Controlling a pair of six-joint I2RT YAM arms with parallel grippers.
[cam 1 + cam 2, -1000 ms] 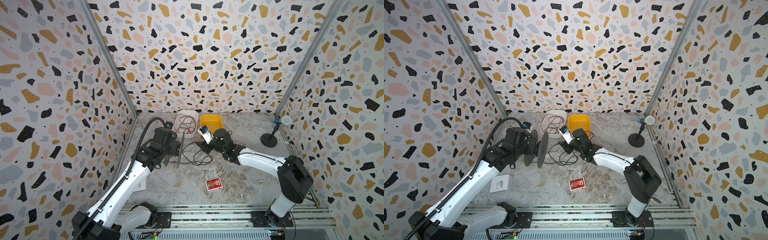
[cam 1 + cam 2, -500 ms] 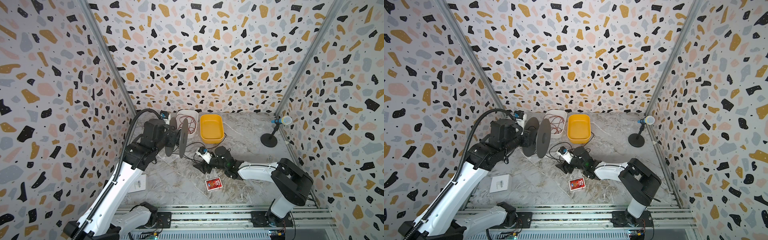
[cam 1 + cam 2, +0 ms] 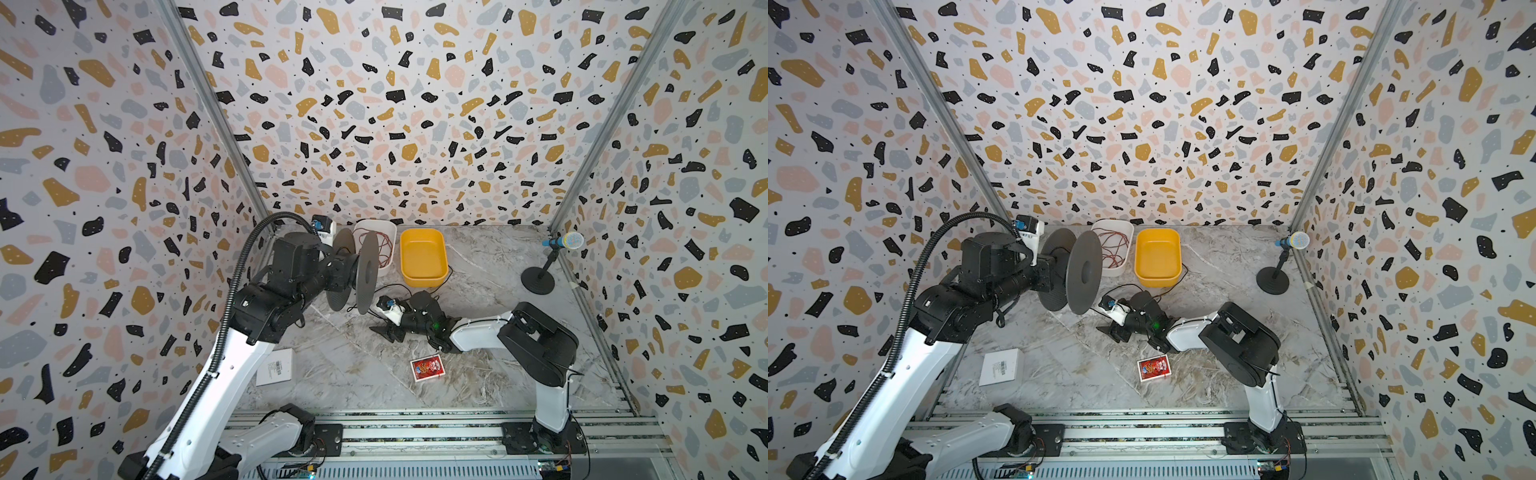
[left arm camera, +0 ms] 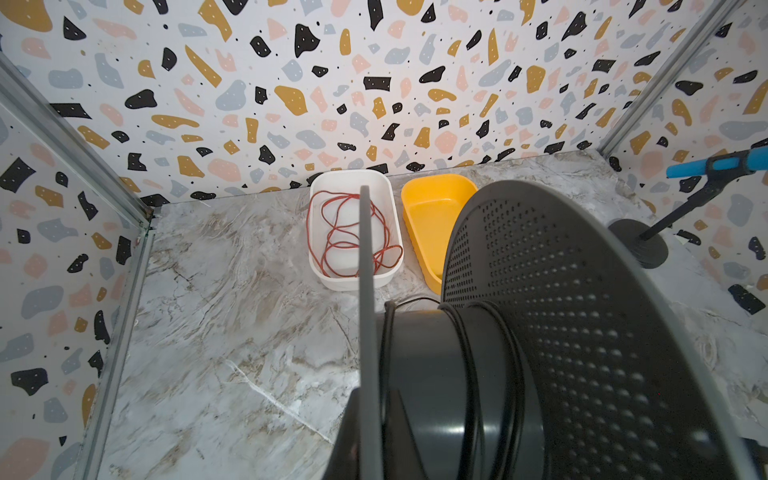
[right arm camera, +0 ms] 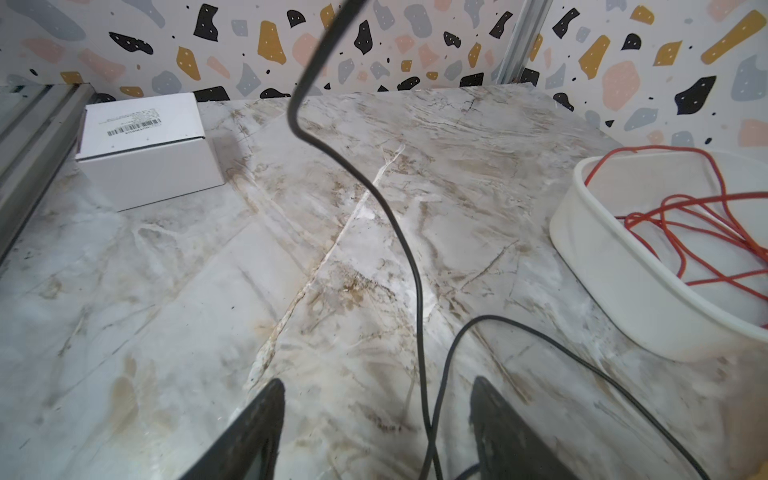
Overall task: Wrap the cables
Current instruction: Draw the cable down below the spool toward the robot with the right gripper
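The left hand [image 3: 347,272] squeezes the spool [image 3: 1084,272] tight and high so the black cord [image 5: 415,270] can wind on, its first turns seen only in the left wrist view, while the right wrist view best shows the right hand [image 5: 377,382] spread wide, empty, around cord lying on the table [image 3: 490,266] mid-frame in both top views.

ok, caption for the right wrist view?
Open right fingers flank the slack black cord; white tub of red wire nearby.
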